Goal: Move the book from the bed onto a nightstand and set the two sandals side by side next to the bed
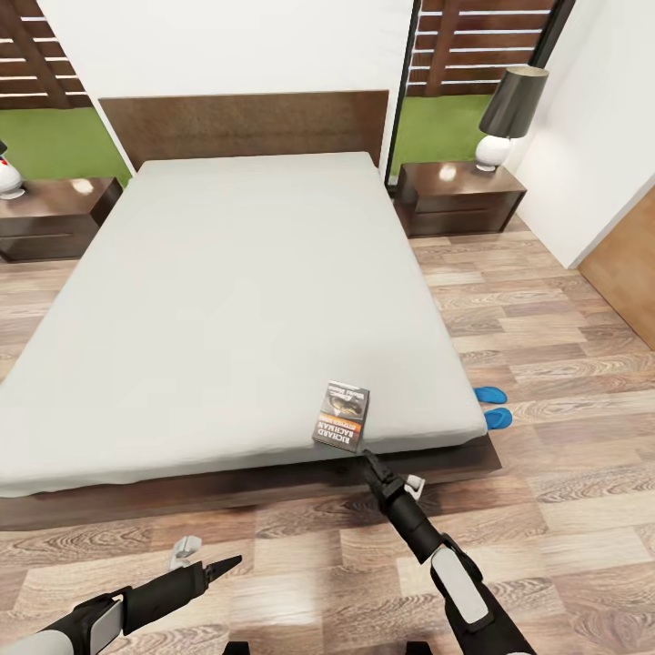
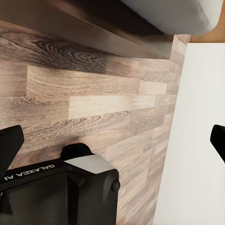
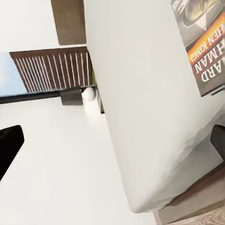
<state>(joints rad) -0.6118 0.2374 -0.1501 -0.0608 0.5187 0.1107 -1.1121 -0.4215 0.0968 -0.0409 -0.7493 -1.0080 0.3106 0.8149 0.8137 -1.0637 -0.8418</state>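
While one book (image 1: pixel 342 416) tops the bed (image 1: pixel 227 300), two sandals (image 1: pixel 492 406) lie beside.

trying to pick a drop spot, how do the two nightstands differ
The right nightstand is fully in view and carries a lamp with a dark shade and white base. The left nightstand is cut off at the picture's edge, and a lamp with a dark shade and white base shows there too. Both are low, dark brown and glossy-topped.
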